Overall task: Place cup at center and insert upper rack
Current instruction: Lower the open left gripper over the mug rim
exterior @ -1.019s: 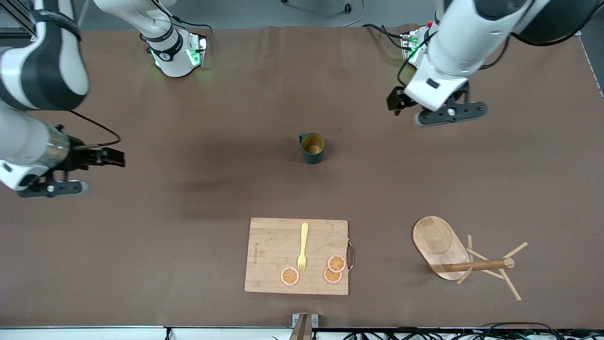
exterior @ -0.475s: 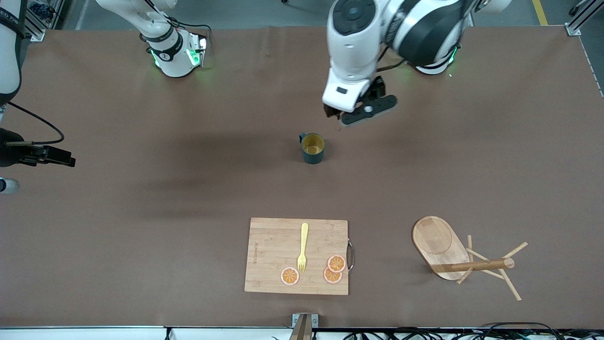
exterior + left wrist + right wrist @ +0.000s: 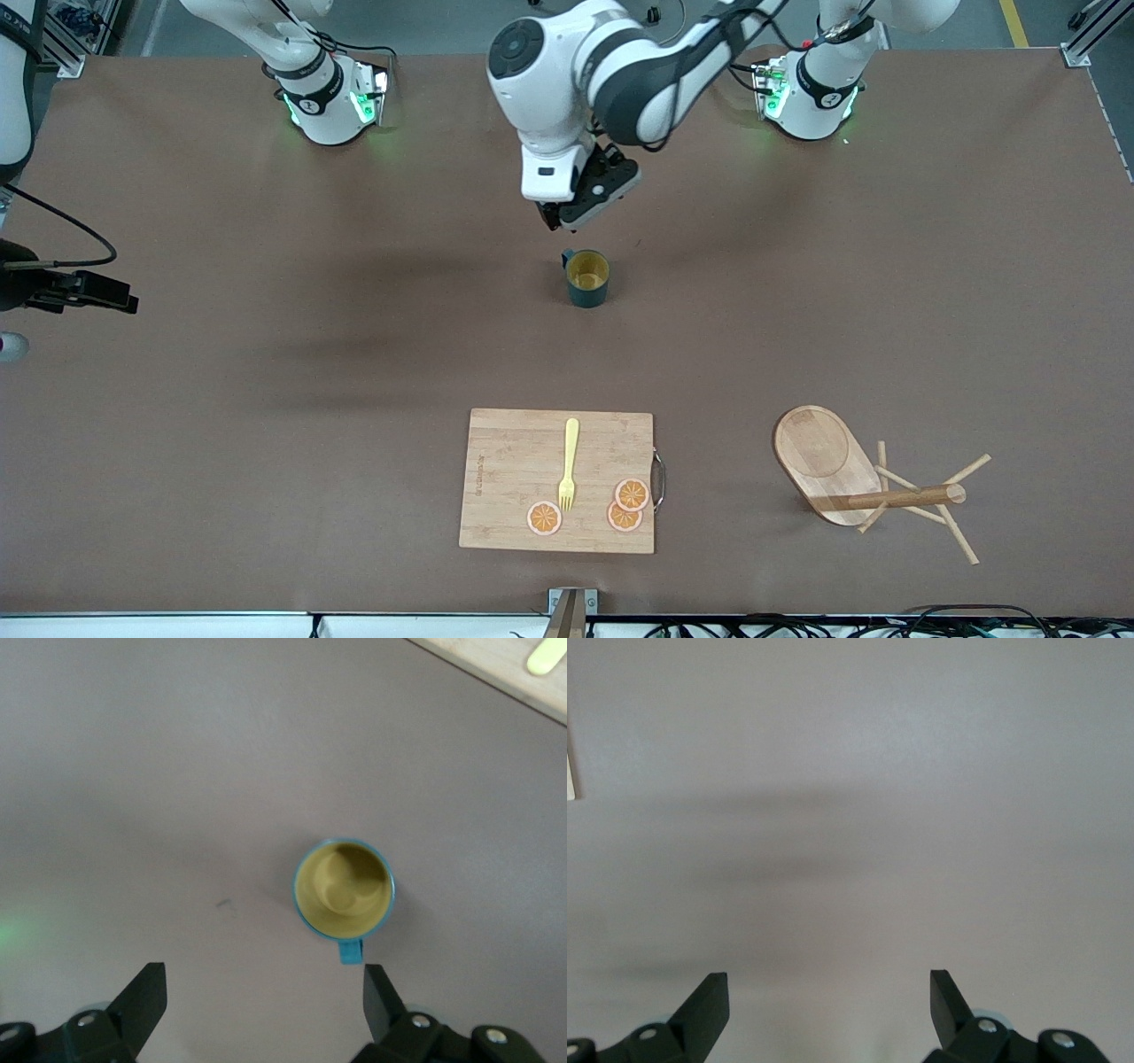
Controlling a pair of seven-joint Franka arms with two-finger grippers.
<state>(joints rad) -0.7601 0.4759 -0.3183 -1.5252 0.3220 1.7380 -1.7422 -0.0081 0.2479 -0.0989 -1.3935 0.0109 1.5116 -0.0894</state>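
Left wrist view: the left gripper hangs with its two dark fingers spread wide and nothing between them, above the brown table just beside the cup. The dark teal cup stands upright with its mustard-yellow inside showing and its loop handle turned toward the gripper. In the front view the left gripper is over the table just past the cup, which sits near the table's middle, farther from the front camera than the cutting board. That bamboo board carries a yellow fork and three orange slices. The upper rack stands upright toward the left arm's end of the table, near the front camera, its oval base flat on the table and its pegs splayed above it. The right gripper waits over bare table at the right arm's end, its fingers likewise spread apart and empty.
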